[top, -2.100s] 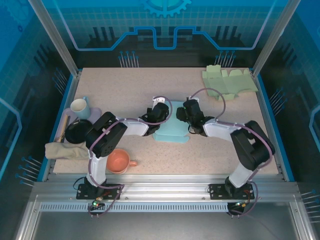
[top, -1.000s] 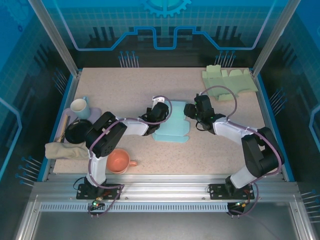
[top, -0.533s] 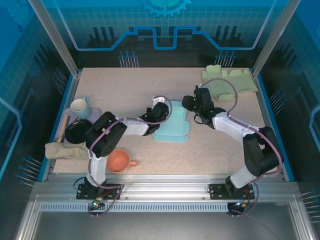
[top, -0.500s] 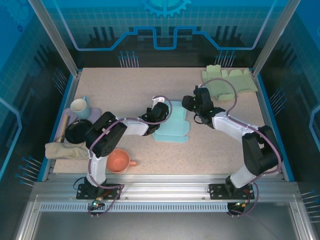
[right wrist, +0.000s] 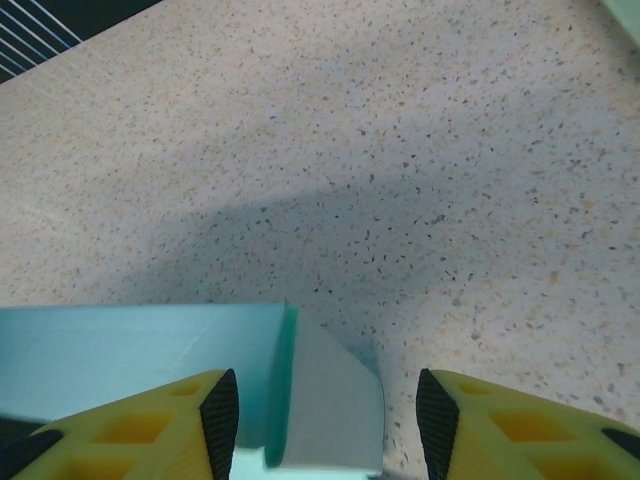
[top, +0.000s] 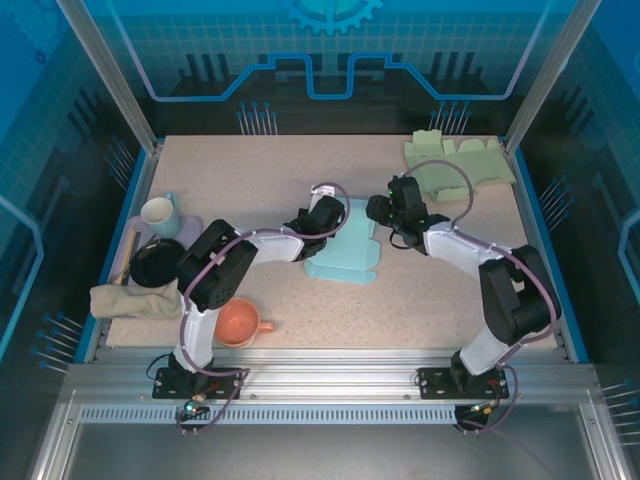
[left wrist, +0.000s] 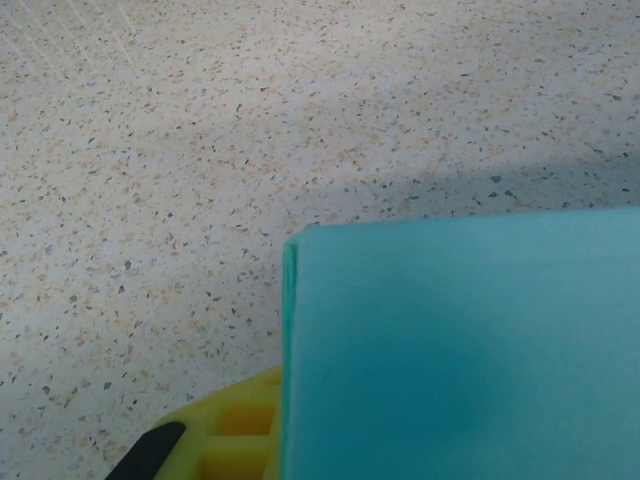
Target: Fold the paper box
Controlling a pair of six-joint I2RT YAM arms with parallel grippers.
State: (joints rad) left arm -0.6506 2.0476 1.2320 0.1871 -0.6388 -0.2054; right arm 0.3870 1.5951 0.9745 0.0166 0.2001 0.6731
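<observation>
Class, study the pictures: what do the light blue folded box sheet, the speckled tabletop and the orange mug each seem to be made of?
Light blue folded box sheet: thin card or stiff paper, matt, with a thin layered edge and crisp folds.
Speckled tabletop: probably laminate or stone-look composite, smooth, with dark flecks.
Orange mug: ceramic or plastic; too small to tell.

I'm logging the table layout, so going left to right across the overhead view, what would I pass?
mug → orange cup → blue box → green box
</observation>
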